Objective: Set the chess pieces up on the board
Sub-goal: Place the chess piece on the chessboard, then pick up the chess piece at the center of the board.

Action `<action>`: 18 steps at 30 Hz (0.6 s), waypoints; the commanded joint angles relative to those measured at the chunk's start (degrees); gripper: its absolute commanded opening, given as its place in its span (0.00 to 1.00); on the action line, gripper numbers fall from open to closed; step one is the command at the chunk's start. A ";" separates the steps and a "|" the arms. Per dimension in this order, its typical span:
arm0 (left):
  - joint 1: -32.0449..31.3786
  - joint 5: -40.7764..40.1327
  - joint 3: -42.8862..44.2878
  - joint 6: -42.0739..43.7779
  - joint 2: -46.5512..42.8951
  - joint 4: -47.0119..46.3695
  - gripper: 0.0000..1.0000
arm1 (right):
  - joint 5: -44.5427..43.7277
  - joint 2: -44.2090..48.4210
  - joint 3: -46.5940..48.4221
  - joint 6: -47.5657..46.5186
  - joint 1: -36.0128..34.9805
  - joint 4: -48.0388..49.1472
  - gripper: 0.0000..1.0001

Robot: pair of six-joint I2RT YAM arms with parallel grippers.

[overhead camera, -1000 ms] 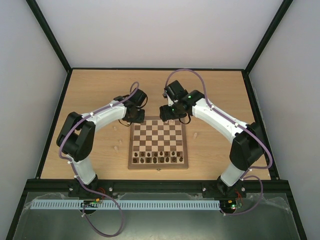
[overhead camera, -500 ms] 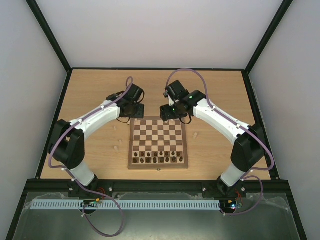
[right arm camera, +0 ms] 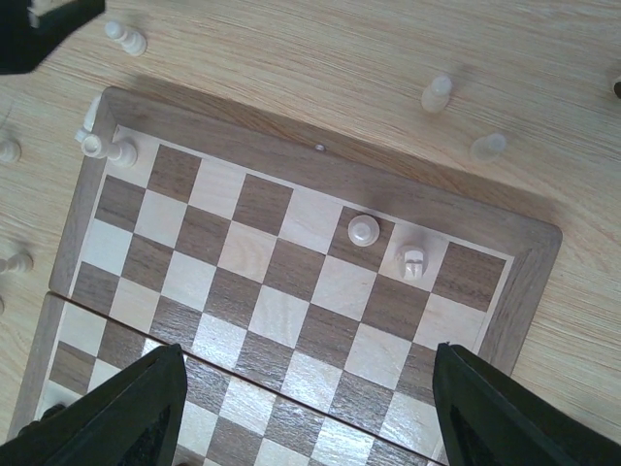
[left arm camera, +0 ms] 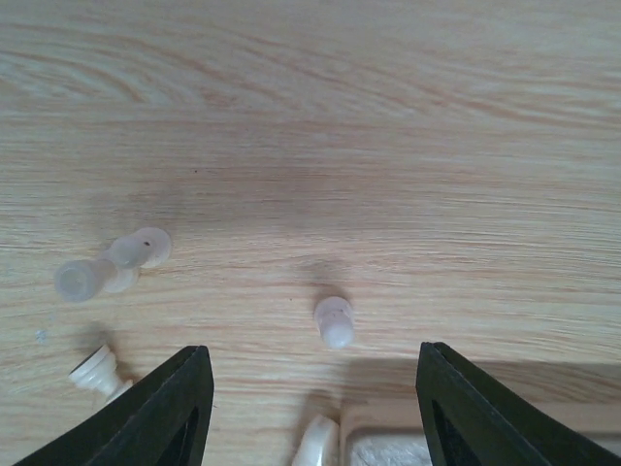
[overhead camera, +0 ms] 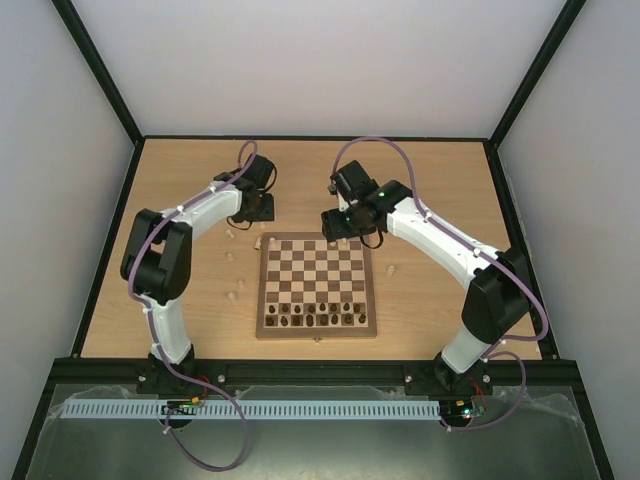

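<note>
The board [overhead camera: 318, 333] lies mid-table; in the right wrist view its frame [right arm camera: 291, 155] shows. Two cream chess pieces [right arm camera: 364, 229] stand on its far row, and a few more crowd the far-left corner [right arm camera: 107, 148]. My left gripper [overhead camera: 252, 210] hangs open over bare table just beyond that corner. Ahead of its jaws stands a cream pawn [left arm camera: 334, 320], and another piece [left arm camera: 315, 445] leans by the board's corner [left arm camera: 437, 427]. My right gripper [right arm camera: 315, 408] is open and empty above the board's far squares, seen from above [overhead camera: 345, 232].
Dark chessmen [overhead camera: 310, 315] fill the board's near rows. Loose cream pieces lie on the table left of the board [overhead camera: 232, 256], [left arm camera: 107, 272], [left arm camera: 97, 371], beyond its far edge [right arm camera: 437, 92], [right arm camera: 488, 146], and one to its right [overhead camera: 390, 270].
My left gripper has opened and drawn back from the board's far-left corner, away and to the left. The right arm has hardly moved.
</note>
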State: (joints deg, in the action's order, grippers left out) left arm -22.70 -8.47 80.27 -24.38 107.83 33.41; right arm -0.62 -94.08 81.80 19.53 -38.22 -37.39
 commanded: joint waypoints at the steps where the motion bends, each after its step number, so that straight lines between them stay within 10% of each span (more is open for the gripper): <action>1: 0.17 0.05 1.96 0.75 2.92 -0.90 0.60 | -1.00 1.69 -0.26 -0.11 0.21 -2.46 0.70; 18: 0.59 0.47 2.41 0.96 8.39 -2.25 0.31 | -0.61 2.58 -1.64 -0.54 0.67 -1.82 0.70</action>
State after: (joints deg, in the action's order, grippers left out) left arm -22.41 -7.73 81.08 -23.57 114.78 30.57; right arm -0.86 -93.54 81.03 19.49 -37.85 -37.36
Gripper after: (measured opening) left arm 0.324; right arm 0.697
